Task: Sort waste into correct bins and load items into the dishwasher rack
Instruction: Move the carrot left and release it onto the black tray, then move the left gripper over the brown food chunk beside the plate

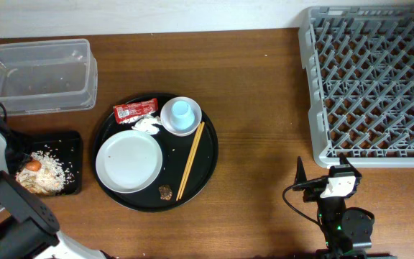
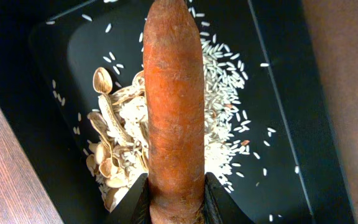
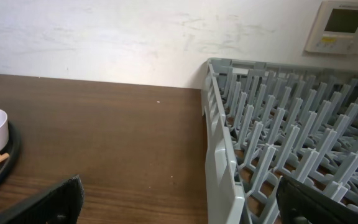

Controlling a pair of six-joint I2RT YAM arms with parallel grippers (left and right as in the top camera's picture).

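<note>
My left gripper [image 2: 176,200] is shut on the small orange carrot [image 2: 174,93] and holds it over the shallow black tray [image 2: 284,106], which holds rice scraps [image 2: 225,81] and nut shells [image 2: 107,146]. In the overhead view the carrot [image 1: 33,165] is at the tray's [image 1: 72,147] left end. The clear tub [image 1: 38,75] stands behind it. The white plate [image 1: 129,160], red sachet [image 1: 135,110], tissue [image 1: 147,124], brown lump [image 1: 166,192] and blue cup [image 1: 182,109] in the small white dish [image 1: 172,124] lie on the round tray. My right gripper [image 3: 185,208] is open and empty beside the grey rack [image 1: 372,83].
The large round black tray [image 1: 208,155] sits mid-table with a pair of wooden chopsticks [image 1: 190,160] on it. The rack's near-left corner [image 3: 219,155] is right in front of my right gripper. Bare wooden table lies between the round tray and the rack.
</note>
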